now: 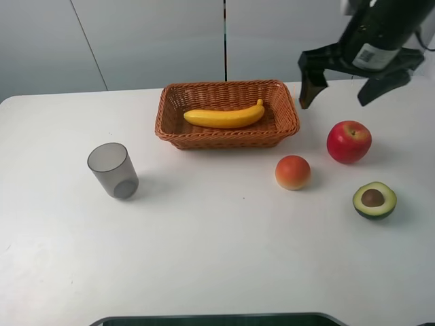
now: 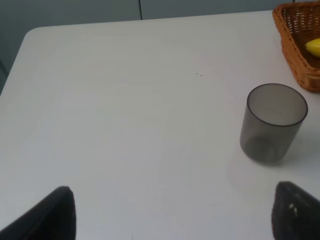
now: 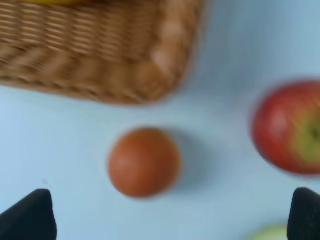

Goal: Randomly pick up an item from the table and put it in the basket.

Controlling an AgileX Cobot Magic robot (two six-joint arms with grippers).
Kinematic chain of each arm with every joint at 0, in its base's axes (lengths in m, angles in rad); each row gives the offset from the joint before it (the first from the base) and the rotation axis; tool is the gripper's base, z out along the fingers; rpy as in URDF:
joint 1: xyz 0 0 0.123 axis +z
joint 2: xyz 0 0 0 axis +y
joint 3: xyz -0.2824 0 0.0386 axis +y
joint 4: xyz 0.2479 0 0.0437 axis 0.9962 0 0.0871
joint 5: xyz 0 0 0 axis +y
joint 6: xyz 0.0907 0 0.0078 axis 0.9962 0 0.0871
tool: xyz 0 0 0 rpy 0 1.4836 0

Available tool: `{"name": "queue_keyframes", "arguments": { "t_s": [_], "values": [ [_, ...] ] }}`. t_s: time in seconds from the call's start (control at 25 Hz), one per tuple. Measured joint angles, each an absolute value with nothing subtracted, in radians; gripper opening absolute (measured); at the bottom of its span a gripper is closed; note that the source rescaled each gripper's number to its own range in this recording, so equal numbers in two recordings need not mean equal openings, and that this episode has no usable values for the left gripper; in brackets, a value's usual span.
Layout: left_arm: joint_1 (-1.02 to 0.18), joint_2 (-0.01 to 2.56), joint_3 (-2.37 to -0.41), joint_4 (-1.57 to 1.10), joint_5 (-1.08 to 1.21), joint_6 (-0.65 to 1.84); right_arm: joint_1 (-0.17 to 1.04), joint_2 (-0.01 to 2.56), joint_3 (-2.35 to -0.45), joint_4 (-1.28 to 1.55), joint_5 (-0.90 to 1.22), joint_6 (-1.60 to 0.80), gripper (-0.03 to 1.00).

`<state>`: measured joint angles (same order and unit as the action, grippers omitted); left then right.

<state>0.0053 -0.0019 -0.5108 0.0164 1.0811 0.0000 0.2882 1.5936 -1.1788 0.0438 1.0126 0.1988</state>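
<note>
The yellow banana lies inside the orange-brown wicker basket at the back middle of the white table. My right gripper hangs open and empty above the table, right of the basket and behind the red apple. Its wrist view is blurred and shows the basket's corner, the orange-pink fruit and the apple, with a sliver of banana at the frame's edge. My left gripper is open and empty over the table's left part; its view shows the basket's corner with the banana's tip.
A grey translucent cup stands upright at the left, also in the left wrist view. The orange-pink fruit and an avocado half lie at the right, in front of the apple. A dark edge runs along the table's front.
</note>
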Motion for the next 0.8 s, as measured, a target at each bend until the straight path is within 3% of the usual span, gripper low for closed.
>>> {"name": "queue_keyframes", "arguments": {
  "t_s": [0.52, 0.8],
  "values": [
    [0.005, -0.002, -0.511, 0.016, 1.081, 0.000, 0.012, 1.061, -0.830, 0.037, 1.020, 0.222, 1.00],
    [0.005, -0.002, -0.511, 0.016, 1.081, 0.000, -0.002, 0.774, -0.767, 0.012, 1.045, 0.199, 1.00]
  ]
}}
